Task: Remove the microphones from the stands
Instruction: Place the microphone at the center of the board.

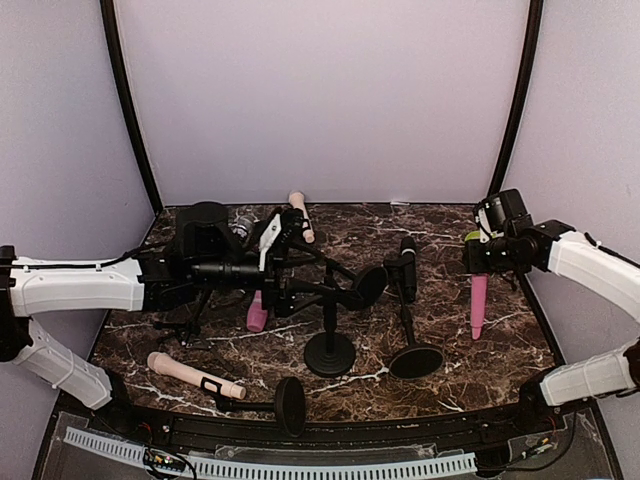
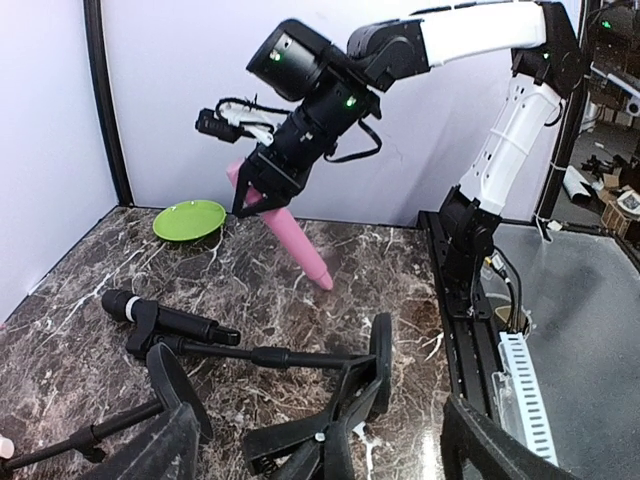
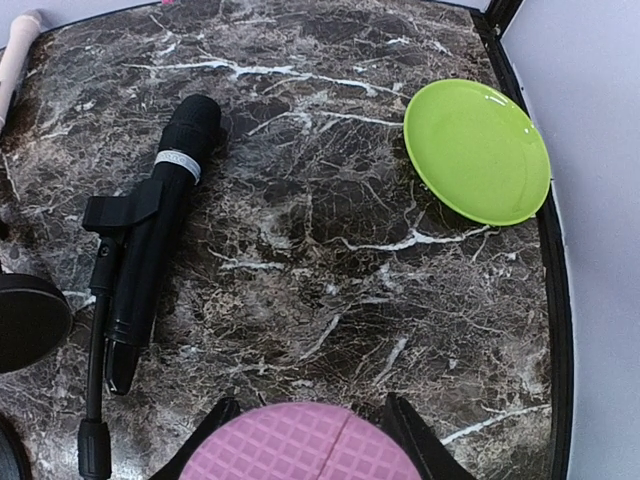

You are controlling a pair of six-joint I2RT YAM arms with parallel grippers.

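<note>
Grips the pink microphone (image 2: 300,245) by its upper end in the right pincer (image 2: 262,195), closed on it, over the right side of the counter (image 3: 330,230) and near the green plate (image 3: 478,150). Shows no stand on it, so judged already free and only waiting to be put down. Spreads the left pincer (image 2: 320,465) wide with nothing between the fingers, low over a cluster of black stands (image 1: 330,345) in the middle of the counter. To finish well: hold the squeeze firm on the gridded pink head, lower along the body's own line down to the marble, then tip it flat before letting go, rather than dropping from a height and risking a roll. Choose the bare patch between the plate and the black microphone (image 3: 150,250) clipped in its fallen stand, clear of both. Leave the left pincer where it cannot cross the path, and mind the rods and bases beneath it, likely to snag on any sweep. As to heading: runs long and slim from the grip down to a narrow tail, steeply slanted, head up in the pincer, tail aimed at the counter and leaning a little toward the arms' side. Tail touching the marble or just above it: cannot tell from any view.
</note>
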